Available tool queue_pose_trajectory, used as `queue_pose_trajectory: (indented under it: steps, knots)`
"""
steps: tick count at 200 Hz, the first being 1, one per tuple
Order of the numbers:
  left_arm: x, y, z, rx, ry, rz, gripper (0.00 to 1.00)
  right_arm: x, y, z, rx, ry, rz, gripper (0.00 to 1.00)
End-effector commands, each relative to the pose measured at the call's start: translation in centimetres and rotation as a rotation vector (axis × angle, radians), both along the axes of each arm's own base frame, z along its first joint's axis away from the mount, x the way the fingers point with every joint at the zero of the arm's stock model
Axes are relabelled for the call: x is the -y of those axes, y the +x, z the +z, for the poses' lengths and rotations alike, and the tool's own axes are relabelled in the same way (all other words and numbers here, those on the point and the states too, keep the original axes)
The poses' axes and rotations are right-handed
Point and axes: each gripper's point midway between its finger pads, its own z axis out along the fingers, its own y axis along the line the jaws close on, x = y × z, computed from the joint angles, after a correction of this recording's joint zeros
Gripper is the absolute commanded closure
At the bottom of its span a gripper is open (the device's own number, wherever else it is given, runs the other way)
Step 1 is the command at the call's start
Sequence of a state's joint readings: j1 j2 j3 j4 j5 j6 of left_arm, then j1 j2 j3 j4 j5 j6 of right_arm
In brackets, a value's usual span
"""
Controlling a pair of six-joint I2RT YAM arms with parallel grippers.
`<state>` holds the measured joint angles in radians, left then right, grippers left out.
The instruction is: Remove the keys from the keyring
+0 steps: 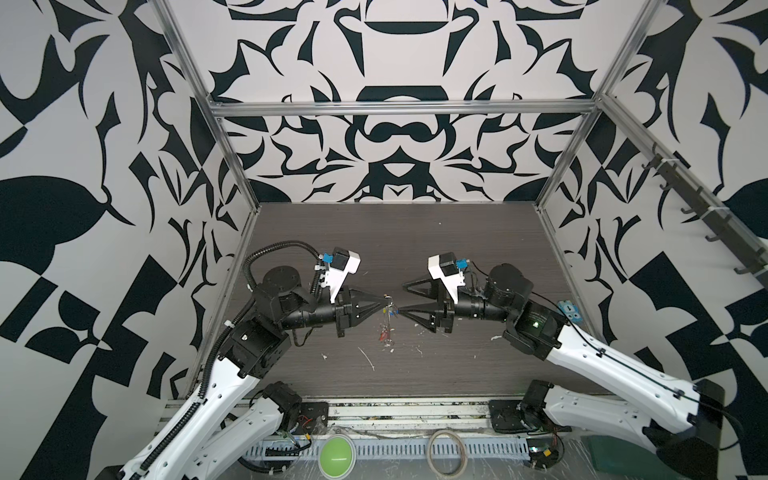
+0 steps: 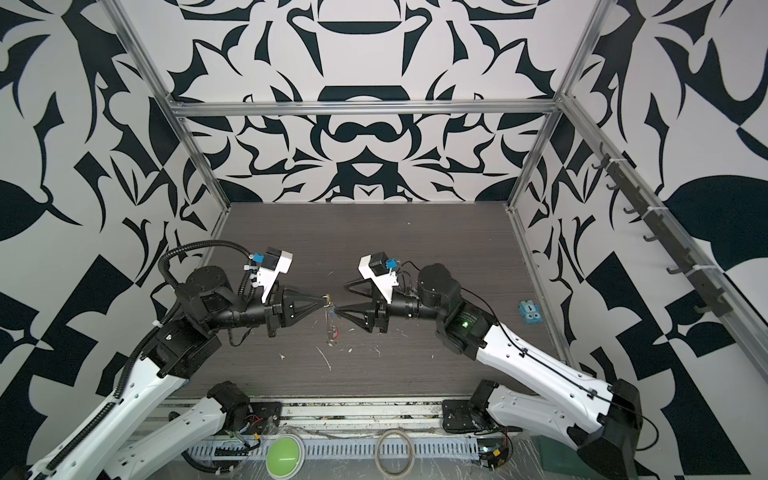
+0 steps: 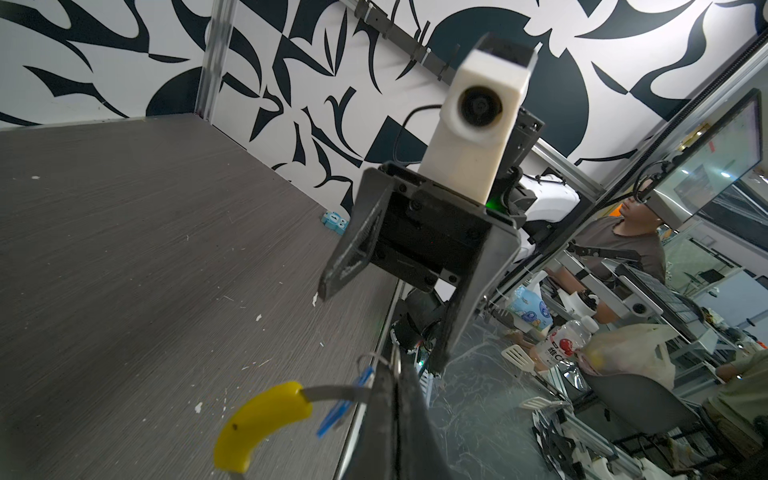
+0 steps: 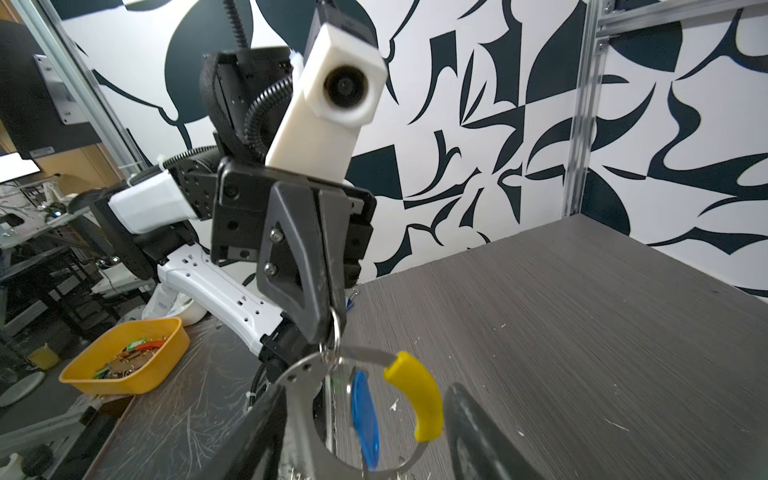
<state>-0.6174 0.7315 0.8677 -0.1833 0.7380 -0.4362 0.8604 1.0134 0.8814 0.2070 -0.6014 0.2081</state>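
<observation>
Your left tool [image 1: 382, 300] pinches shut on the top of the thin grey wire keyring [image 1: 389, 323], which hangs edge-on over the dark wood-grain desk [image 1: 415, 249]. Your right tool [image 1: 401, 299] faces it, jaws apart, lower fingertip beside a small blue tag [image 1: 395, 310].

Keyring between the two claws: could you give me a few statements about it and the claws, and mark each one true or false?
1. The keyring hangs from the shut left gripper. True.
2. The right gripper is clamped on the yellow sleeve. False: its jaws stand open and the sleeve is free.
3. A blue tag hangs on the keyring. True.
4. The keyring lies flat on the table. False: it is held up in the air above the table.
</observation>
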Motion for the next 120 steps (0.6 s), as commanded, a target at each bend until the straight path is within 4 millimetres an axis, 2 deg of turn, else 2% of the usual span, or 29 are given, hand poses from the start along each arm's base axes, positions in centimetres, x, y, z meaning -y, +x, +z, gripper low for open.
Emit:
queue_pose_trajectory:
  steps: [1,39,53,88,120]
  knots:
    - [-0.1,-1.0,1.3,0.033,-0.022,-0.044,1.0,-0.3,-0.8,4.7,0.082,0.114,0.058,0.34]
    - [-0.1,-1.2,1.2,0.031,-0.023,-0.053,1.0,-1.3,-1.8,4.4,0.034,0.115,0.175,0.33]
    - [-0.1,-1.2,1.2,0.03,-0.022,-0.054,1.0,-1.6,-2.0,4.2,0.014,0.109,0.206,0.35]
    - [-0.3,-1.2,1.2,0.036,-0.024,-0.039,1.0,-1.8,-2.0,3.5,-0.014,0.088,0.222,0.52]
    - [-0.5,-1.1,1.1,0.042,-0.025,-0.021,1.0,-1.5,-1.9,3.2,-0.018,0.084,0.208,0.63]
